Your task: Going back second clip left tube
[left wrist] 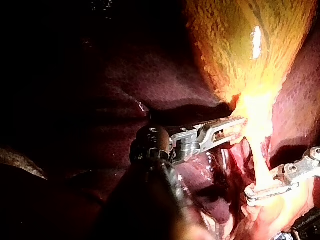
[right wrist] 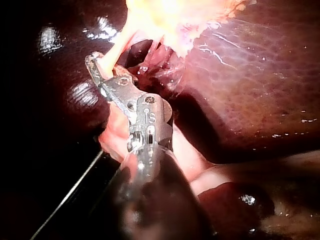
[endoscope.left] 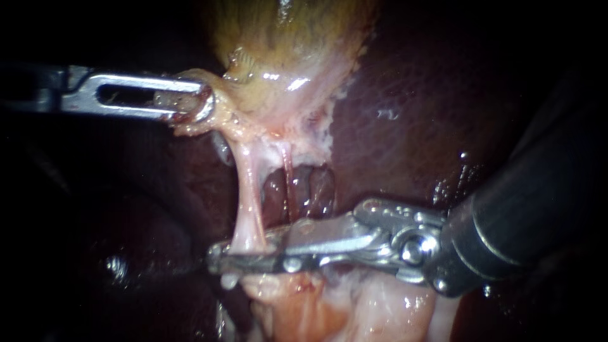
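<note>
The left instrument, a slim steel shaft ending in a slotted claw, has that claw clamped on the pale, fatty neck of the yellow-tan, glossy gallbladder. The tissue just beyond the claw tip is drawn sideways, a pull that seems meant to stretch the strands under the neck so they stand free of the dark maroon, wet liver behind. The left tube, a pale pink glistening strand, runs taut from just under the left claw into the claw of the right instrument, a thicker dark shaft with a hinged steel tip lying crosswise to the strand. That claw appears closed on the left tube near its far end, with both halves touching it; the right wrist view likewise shows the strand entering close to the claw tip. Toward the claw's hinge, the thin reddish right tube stands apart, outside the grip. Only the pale knobbed end of a clip can be made out, just below the claw's tip, since the claw covers the rest. Judging by the task, the right claw would need to let go before backing out along its shaft; pulling away while closed could tear the stretched strand
</note>
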Controlling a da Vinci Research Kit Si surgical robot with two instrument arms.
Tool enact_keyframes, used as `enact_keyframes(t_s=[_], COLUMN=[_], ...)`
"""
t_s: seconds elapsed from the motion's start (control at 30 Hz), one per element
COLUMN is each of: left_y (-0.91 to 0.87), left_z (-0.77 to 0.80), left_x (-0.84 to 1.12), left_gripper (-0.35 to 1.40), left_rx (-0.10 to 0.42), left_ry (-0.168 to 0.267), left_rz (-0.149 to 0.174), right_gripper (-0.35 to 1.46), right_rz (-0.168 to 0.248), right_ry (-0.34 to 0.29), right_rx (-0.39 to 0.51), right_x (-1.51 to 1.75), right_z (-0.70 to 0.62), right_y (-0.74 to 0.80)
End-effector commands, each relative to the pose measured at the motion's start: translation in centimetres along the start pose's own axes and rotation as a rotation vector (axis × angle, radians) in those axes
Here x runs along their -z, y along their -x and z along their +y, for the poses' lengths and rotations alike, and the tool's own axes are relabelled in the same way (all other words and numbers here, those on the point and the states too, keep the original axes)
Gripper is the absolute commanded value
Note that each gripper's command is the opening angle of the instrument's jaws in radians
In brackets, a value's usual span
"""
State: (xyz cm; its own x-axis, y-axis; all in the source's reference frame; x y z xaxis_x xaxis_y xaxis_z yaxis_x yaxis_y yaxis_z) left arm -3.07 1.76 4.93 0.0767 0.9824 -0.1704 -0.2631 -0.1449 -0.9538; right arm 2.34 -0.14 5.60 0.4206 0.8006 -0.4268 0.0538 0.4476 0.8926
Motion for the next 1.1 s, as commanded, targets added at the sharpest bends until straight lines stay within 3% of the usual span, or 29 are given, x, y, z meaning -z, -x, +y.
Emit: enact_keyframes(t_s=[0.03, 0.1, 0.17, 0.33, 0.7, 0.87, 1.0, 1.1], left_y=[0.0, 0.0, 0.0, 0.0, 0.01, 0.01, 0.01, 0.01], left_z=[0.0, 0.0, 0.0, 0.0, 0.0, -0.01, -0.01, -0.01], left_x=[0.0, 0.0, 0.0, 0.0, 0.01, 0.02, 0.03, 0.04], left_gripper=[-0.35, -0.35, -0.35, -0.35, -0.35, -0.35, -0.35, -0.35], left_rx=[0.0, 0.0, 0.0, 0.0, 0.0, 0.0, -0.001, -0.001], left_ry=[0.0, 0.0, 0.0, 0.0, 0.0, 0.0, 0.001, 0.001], left_rz=[0.0, 0.0, 0.0, 0.0, 0.0, 0.0, -0.001, -0.002], right_gripper=[-0.35, -0.3, 0.05, 0.41, 0.49, 0.5, 0.5, 0.5], right_rz=[0.0, 0.002, 0.015, 0.042, 0.103, 0.112, 0.106, 0.088], right_ry=[0.0, 0.004, -0.004, 0.031, 0.225, 0.284, 0.287, 0.241], right_rx=[0.0, -0.001, 0.036, 0.087, 0.357, 0.4, 0.438, 0.479], right_x=[-0.01, -0.03, -0.05, -0.13, -0.02, 0.18, 0.4, 0.63], right_z=[0.0, 0.01, 0.02, 0.09, 0.4, 0.41, 0.37, 0.3], right_y=[0.0, -0.01, -0.01, 0.02, -0.01, -0.02, 0.0, 0.05])
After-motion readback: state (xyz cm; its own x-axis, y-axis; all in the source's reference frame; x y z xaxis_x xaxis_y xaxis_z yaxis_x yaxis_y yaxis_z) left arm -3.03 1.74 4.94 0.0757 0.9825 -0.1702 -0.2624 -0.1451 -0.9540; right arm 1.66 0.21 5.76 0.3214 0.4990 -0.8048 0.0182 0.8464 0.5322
